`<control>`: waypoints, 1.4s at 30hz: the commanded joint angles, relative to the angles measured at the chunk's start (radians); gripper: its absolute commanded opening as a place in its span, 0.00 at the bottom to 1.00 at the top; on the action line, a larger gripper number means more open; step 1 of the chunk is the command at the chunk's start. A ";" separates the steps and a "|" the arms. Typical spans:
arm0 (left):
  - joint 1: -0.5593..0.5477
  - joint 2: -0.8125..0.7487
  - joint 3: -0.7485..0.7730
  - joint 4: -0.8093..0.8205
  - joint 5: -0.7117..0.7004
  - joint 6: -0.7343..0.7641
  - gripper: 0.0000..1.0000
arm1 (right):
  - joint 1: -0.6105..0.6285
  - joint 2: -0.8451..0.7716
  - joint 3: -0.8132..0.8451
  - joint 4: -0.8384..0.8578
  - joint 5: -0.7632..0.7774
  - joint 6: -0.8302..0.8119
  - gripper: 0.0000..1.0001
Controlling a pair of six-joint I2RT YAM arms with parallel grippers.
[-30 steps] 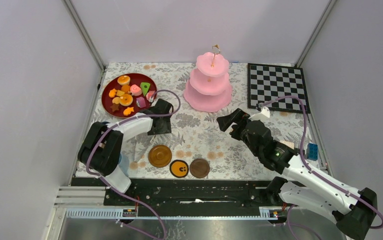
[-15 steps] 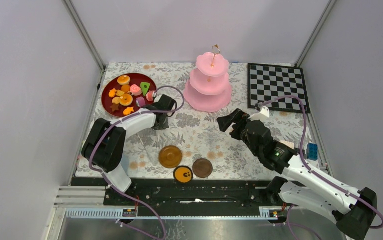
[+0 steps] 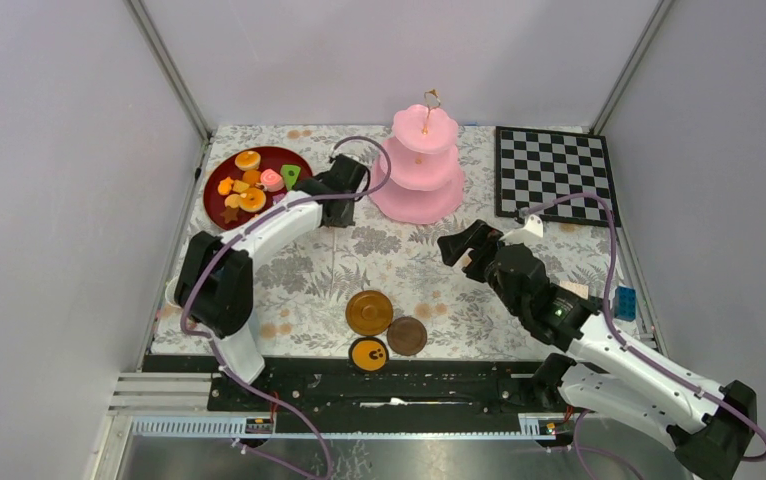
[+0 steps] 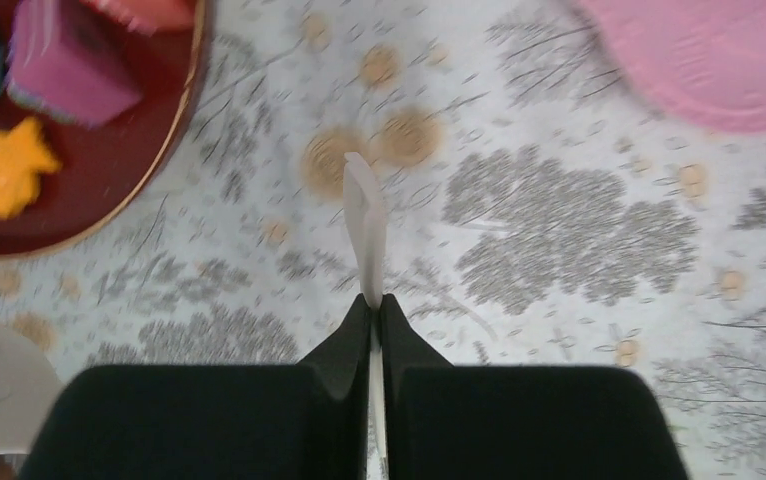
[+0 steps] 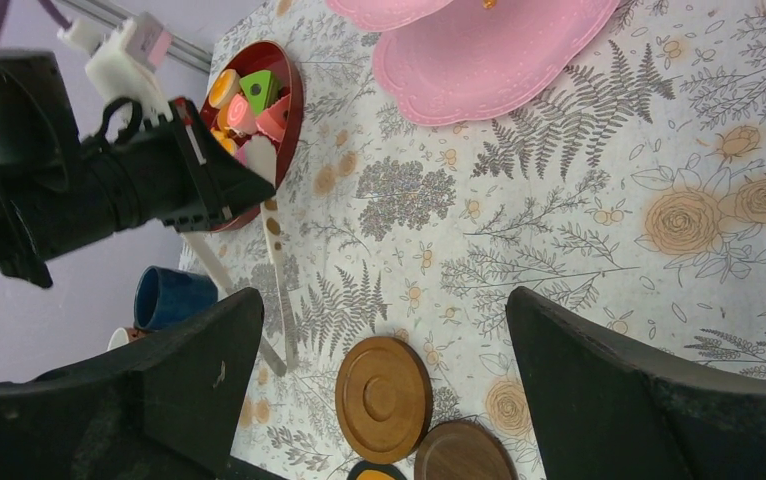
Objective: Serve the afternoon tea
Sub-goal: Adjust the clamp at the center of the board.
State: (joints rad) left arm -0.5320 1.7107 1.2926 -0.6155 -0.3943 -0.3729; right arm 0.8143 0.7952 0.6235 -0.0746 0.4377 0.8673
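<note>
- Black jaws of the left gripper are pressed flat together. Only a thin white strip shows along their line, and no pastry is seen in them.
- It hangs over the floral tablecloth, between the dark-red plate and the pink cake stand, touching neither.
- On the plate's nearest edge sit a purple pastry and an orange pastry. The stand's tiers look bare in the overhead view.
- The right gripper is spread wide and holds nothing. It is above the cloth, well apart from the stand, with two brown saucers near the front edge.
- Judgement: the step in hand is moving pastries to the stand, and the closure appears to have caught nothing.
- Recommended:
  - Open the jaws before descending.
  - Centre over the purple pastry and straddle its flat sides.
  - Close gently and lift clear of the plate rim.
  - Set the pastry down on the bottom tier, inside the scalloped edge.
</note>
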 commanded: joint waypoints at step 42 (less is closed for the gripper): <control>0.196 -0.432 -0.075 0.008 0.155 0.170 0.99 | 0.555 0.802 0.262 0.146 -0.001 -0.355 0.80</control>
State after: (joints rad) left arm -0.4160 1.3746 1.3285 -0.6704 -0.1646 -0.1776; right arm 1.3018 1.4681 0.7498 0.0650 0.2783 0.4492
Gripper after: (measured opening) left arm 0.988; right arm 0.841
